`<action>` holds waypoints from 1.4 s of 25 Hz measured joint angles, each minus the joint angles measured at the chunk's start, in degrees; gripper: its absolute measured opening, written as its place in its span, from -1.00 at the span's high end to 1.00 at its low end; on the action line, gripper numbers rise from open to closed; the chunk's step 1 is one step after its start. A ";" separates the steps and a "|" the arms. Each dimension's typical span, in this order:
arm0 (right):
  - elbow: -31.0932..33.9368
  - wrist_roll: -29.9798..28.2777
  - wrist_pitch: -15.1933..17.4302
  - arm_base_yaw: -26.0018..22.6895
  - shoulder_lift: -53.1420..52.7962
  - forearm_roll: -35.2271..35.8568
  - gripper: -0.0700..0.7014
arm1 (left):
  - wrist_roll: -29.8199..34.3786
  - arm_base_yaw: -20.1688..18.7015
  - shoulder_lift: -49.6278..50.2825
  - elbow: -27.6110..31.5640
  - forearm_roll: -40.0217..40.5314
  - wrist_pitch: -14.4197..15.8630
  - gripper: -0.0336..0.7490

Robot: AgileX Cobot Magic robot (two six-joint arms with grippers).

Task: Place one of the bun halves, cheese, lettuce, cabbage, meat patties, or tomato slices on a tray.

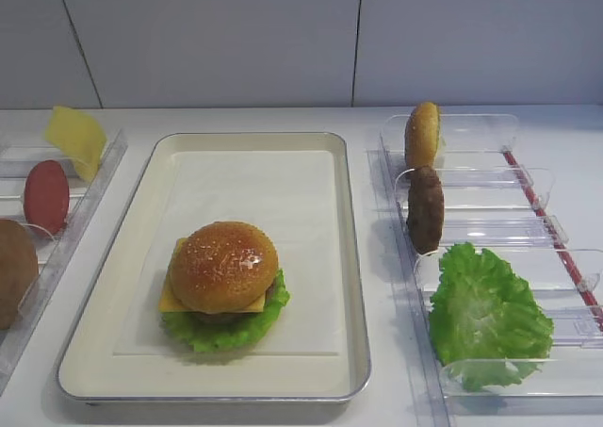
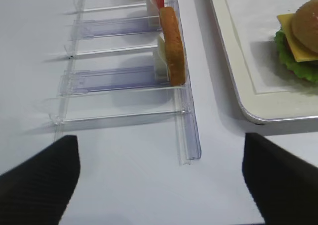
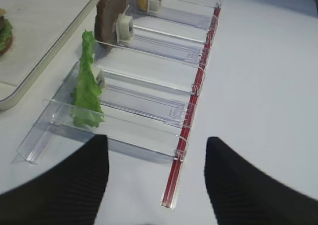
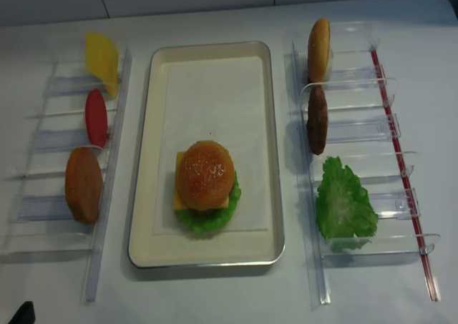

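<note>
R gripper (image 3: 156, 185) apart — bun top (image 1: 223, 266) atop stack

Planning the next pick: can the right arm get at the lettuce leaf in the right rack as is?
Probably yes. The lettuce leaf stands in the nearest slot of the clear rack, just ahead of the right gripper, whose jaws stand apart and empty. Nothing lies between them.
</note>
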 joint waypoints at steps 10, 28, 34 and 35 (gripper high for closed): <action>0.00 -0.20 -0.12 -7.67 -0.24 -0.13 -0.33 | 0.00 0.00 0.00 0.13 0.00 0.00 -0.70; 0.00 -0.20 -0.12 -9.80 -0.24 -0.25 -0.33 | -1.37 0.00 0.00 0.68 0.00 -1.27 -0.70; 0.00 -0.20 -0.12 -9.80 -0.24 -0.25 -0.33 | -3.23 0.00 0.00 2.22 0.10 -3.56 -0.70; 0.00 -0.20 -0.12 -9.80 -0.24 -0.25 -0.33 | -3.23 0.00 0.00 2.22 0.22 -3.66 -0.70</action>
